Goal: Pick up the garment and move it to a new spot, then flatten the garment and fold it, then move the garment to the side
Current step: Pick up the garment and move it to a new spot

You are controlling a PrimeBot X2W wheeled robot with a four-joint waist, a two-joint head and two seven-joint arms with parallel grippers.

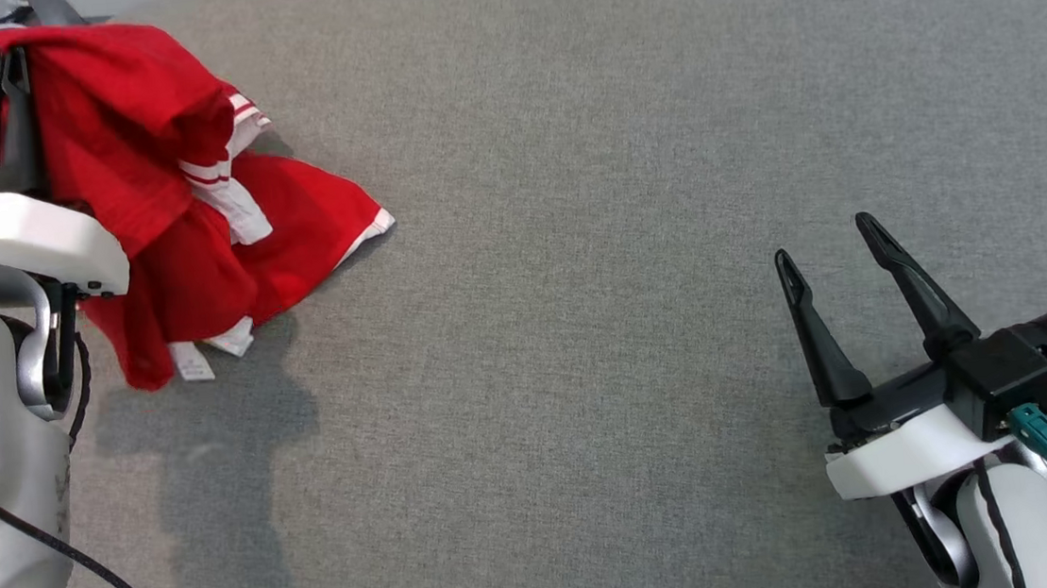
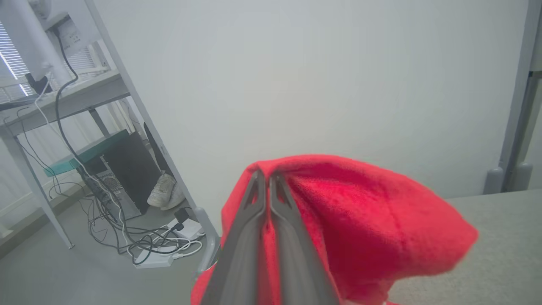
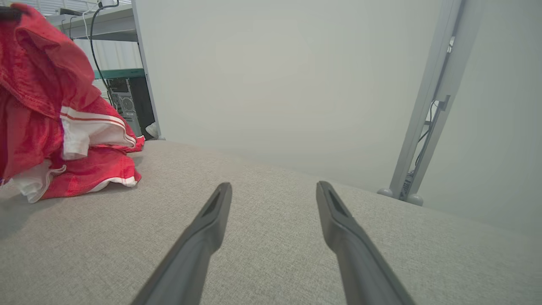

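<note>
Far left, the left gripper [image 1: 6, 63], its fingertips half hidden in cloth, has its jaws clamped together on a red-and-white garment [image 1: 142, 157]. The garment's lower folds rest on the grey fabric surface [image 1: 575, 233]. Lower right, the right gripper [image 1: 822, 239] has its jaws apart, empty.

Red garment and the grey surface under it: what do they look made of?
Red garment: soft matte fabric, likely a cotton knit. It drapes in loose folds, shows a fuzzy nap in the wrist views, and has white striped trim. Grey surface: matte woven upholstery-type cloth, with a fine heathered weave visible; what lies beneath cannot be told.
</note>
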